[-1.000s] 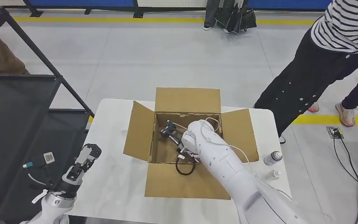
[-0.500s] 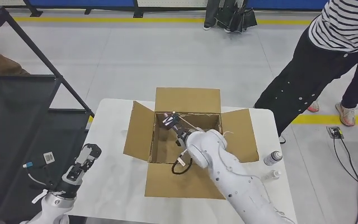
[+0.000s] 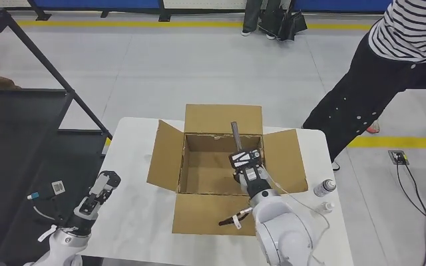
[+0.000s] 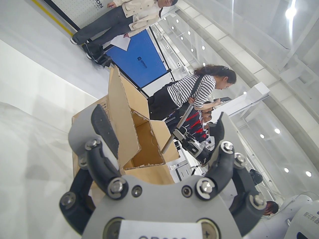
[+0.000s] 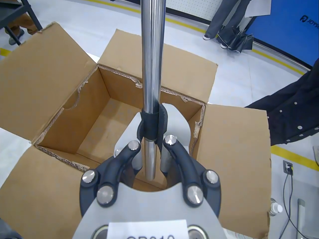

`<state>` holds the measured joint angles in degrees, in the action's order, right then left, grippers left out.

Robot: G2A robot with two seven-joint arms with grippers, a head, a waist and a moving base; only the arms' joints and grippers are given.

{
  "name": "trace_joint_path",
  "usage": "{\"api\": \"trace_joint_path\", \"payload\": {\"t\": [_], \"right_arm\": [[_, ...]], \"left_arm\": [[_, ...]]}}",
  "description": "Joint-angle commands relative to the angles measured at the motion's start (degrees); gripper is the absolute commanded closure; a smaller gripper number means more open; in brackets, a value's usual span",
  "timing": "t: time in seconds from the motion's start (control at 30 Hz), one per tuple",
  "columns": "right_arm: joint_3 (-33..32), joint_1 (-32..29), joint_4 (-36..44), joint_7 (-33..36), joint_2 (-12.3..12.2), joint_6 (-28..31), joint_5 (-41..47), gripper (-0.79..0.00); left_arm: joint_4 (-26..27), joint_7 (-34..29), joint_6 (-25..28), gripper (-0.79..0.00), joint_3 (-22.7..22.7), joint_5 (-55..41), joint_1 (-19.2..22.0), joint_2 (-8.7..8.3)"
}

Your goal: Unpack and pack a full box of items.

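An open cardboard box [image 3: 200, 126] stands in the middle of the white table [image 3: 133, 199], all flaps spread, its bare floor [image 5: 109, 115] showing. My right gripper [image 3: 245, 158] hangs above the box's right rear part, shut on a shiny metal rod [image 5: 152, 50] that points away from the wrist. In the top view the rod [image 3: 235, 133] crosses the back wall. The pads [image 5: 163, 120] clamp the rod near its lower end. My left gripper [image 3: 104, 181] sits open at the table's left edge, well clear of the box [image 4: 119, 115], with nothing between its fingers [image 4: 103, 128].
Two small bottles [image 3: 324, 187] [image 3: 325, 207] stand on the table to the right of the box. A person in a striped top [image 3: 399, 33] stands off the table's right rear corner. A dark rack [image 3: 40, 133] borders the left side.
My right gripper has come up out of the box's left rear area and moved right, bringing the metal rod above the rim. The left arm has stayed put.
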<state>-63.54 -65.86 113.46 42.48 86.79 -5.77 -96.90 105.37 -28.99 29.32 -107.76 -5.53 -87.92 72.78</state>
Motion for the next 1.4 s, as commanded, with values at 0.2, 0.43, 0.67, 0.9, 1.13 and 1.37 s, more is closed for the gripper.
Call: {"api": "trace_joint_path", "payload": {"t": [0.2, 0.43, 0.67, 0.9, 1.13, 1.37], "right_arm": [[0.04, -0.04, -0.3, -0.4, 0.0, 0.15, 0.26, 0.0], [-4.41, 0.47, 0.05, -2.88, 0.42, -4.34, 7.89, 0.0], [-18.24, -8.47, 14.06, -1.08, -0.26, -8.87, 17.81, 0.0], [-34.92, -15.05, 20.21, 6.39, -0.98, -8.4, 33.06, 0.0], [-44.36, -16.3, 16.4, 15.38, -2.11, -3.62, 42.61, 0.0], [-42.32, -11.59, 6.8, 27.69, -3.77, 0.47, 38.29, 0.0]], "left_arm": [[0.0, 0.0, 0.0, -0.785, 0.0, 0.0, 0.0, 0.0], [0.0, 0.0, 0.0, -0.785, 0.0, 0.0, 0.0, 0.0], [0.0, 0.0, 0.0, -0.785, 0.0, 0.0, 0.0, 0.0], [0.0, 0.0, 0.0, -0.785, 0.0, 0.0, 0.0, 0.0], [0.0, 0.0, 0.0, -0.785, 0.0, 0.0, 0.0, 0.0], [0.0, 0.0, 0.0, -0.785, 0.0, 0.0, 0.0, 0.0]]}}
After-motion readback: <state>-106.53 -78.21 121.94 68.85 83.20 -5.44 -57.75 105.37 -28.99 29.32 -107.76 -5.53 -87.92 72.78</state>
